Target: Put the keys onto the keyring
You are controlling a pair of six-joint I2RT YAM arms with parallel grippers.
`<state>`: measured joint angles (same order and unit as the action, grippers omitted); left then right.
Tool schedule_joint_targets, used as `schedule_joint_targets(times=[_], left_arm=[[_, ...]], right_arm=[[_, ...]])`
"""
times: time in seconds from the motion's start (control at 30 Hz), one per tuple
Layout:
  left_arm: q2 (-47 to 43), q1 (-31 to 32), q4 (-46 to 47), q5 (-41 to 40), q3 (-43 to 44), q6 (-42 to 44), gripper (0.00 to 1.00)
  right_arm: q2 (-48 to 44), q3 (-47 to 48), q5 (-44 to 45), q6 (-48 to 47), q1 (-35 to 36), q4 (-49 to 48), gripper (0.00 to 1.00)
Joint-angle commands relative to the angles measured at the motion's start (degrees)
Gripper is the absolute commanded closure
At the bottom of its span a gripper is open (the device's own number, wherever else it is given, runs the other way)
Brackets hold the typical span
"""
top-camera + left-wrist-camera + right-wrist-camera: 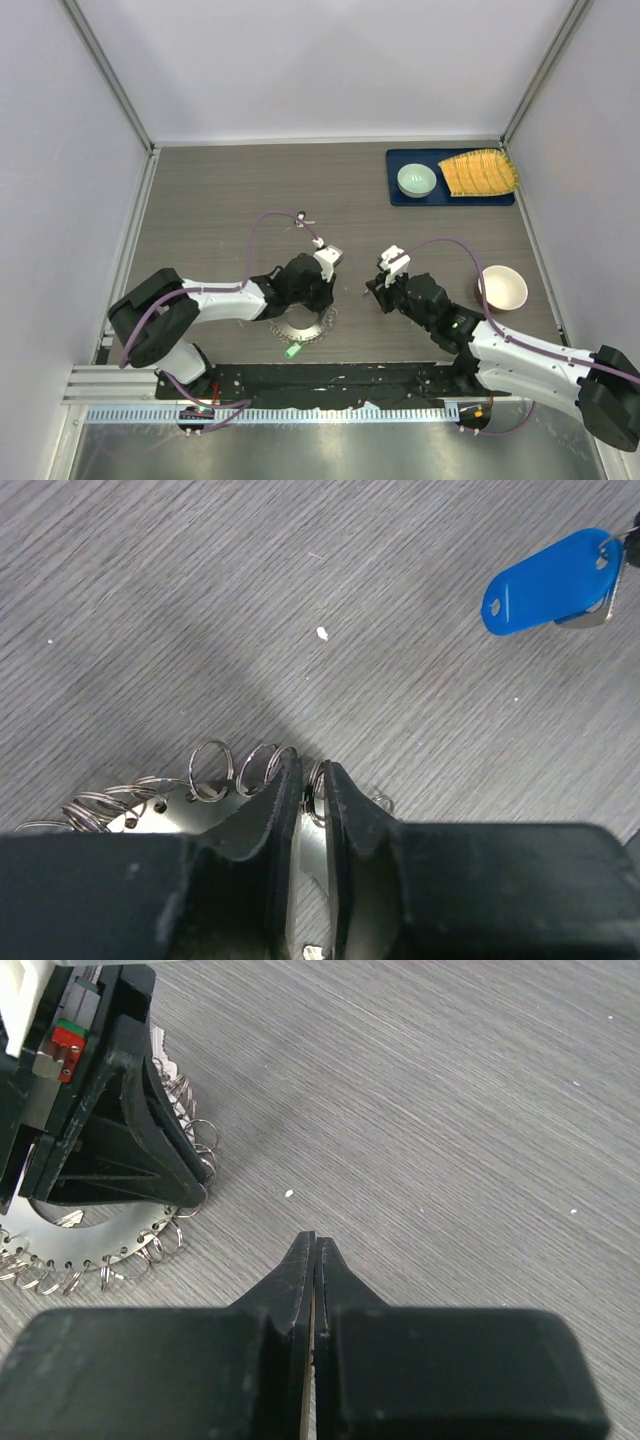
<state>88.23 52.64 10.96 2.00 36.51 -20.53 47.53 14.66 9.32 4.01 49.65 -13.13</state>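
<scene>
**Inspector:** Locate the task items.

**Technician:** The keyring (pixel 303 325) lies flat on the bench (pixel 220 200), near its front edge and just left of centre, partly under the left jaws. The green key (pixel 292 351) lies just beside the ring's near rim, not threaded. The blue key (pixel 548 585) shows best in the left wrist view, at the upper right, well apart from the ring. The right jaws carry it.

**Inspector:** Appearance?

**Technician:** The ring is a flat, pale metal round. Its rim is lined with small wire loops (pixel 213 770), which look bristly from above. The blue key has a smooth oblong plastic head with an eyelet near each end and a short silver blade behind it. The green key is too small to detail.

**Inspector:** Jaws?

**Technician:** The left jaws stand a crack apart, tips down at the ring's rim, with one small loop in the slit. Whether they pinch it, I cannot tell. The right jaws are closed tight, tips over bare bench to the ring's right, holding the blue key by its small wire loop.

**Inspector:** Handling assessment?

**Technician:** In my judgement the keys are light and rigid, with slick plastic heads. Take each flat across the head, leaving the eyelets clear. The loops look thin and springy and are likely to twist aside. The ring looks light enough to slide, so hold it at the rim beside the chosen loop.
</scene>
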Motion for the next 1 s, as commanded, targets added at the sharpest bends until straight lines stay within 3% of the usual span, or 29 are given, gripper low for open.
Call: schedule_joint_targets(times=[0.0, 0.4, 0.73, 0.97], left_arm=[[0.81, 0.53, -1.81, -3.85, 3.12, -0.29, 0.77], [-0.77, 0.44, -12.26, -3.58, 8.66, -5.48, 0.65], [2.13, -0.52, -19.57, -3.76, 12.71, -3.64, 0.76], [1.51, -1.14, -19.93, -2.18, 12.01, -2.41, 0.76]], right_arm=[[1.07, 2.66, 1.58, 1.7, -0.17, -1.38, 0.99], [1.08, 2.22, 2.89, 2.76, -0.25, -1.38, 0.99], [0.46, 1.34, 2.98, 3.2, -0.34, -1.9, 0.99], [0.02, 0.9, 2.81, 3.02, -0.43, -2.34, 0.99]])
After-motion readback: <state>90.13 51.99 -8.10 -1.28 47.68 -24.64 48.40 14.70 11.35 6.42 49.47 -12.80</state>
